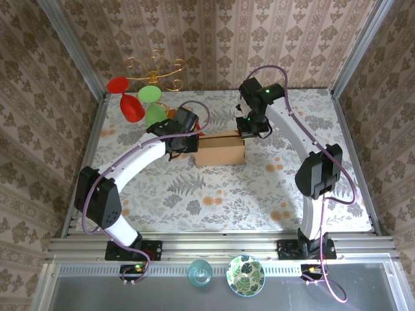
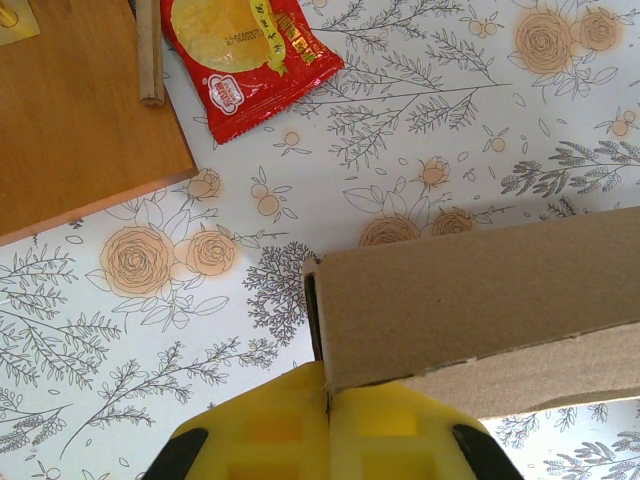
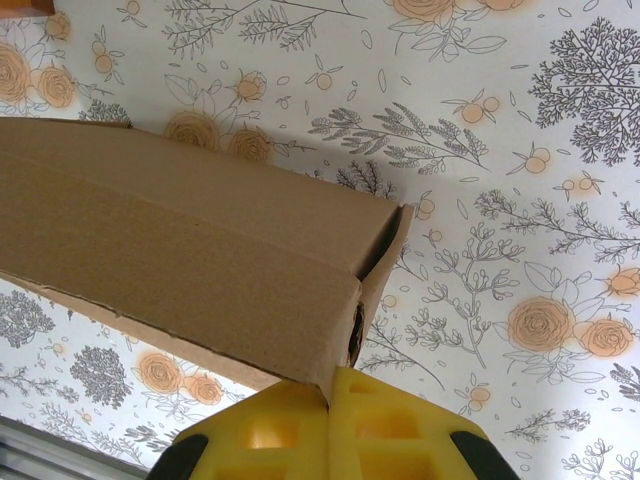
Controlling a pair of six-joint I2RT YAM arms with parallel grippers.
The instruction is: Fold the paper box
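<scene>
The paper box (image 1: 220, 149) is plain brown cardboard, folded into a shallow closed shape at the middle of the flowered table (image 1: 214, 194). My left gripper (image 1: 189, 144) is at its left end and my right gripper (image 1: 249, 133) at its right end. In the left wrist view the yellow fingers (image 2: 260, 430) meet, and the left gripper (image 2: 328, 392) pinches the end wall of the box (image 2: 480, 300). The right wrist view has the right gripper (image 3: 330, 385) shut on a corner edge of the box (image 3: 180, 250), whose end flap gapes slightly.
A wooden board (image 2: 70, 110) with a wooden stick (image 2: 150, 50) and a red snack packet (image 2: 250, 55) lie left of the box. Red and green glasses (image 1: 133, 103) stand by a gold stand (image 1: 155, 68) at the back left. A teal glass (image 1: 200, 272) and a patterned bowl (image 1: 245, 274) sit on the near ledge.
</scene>
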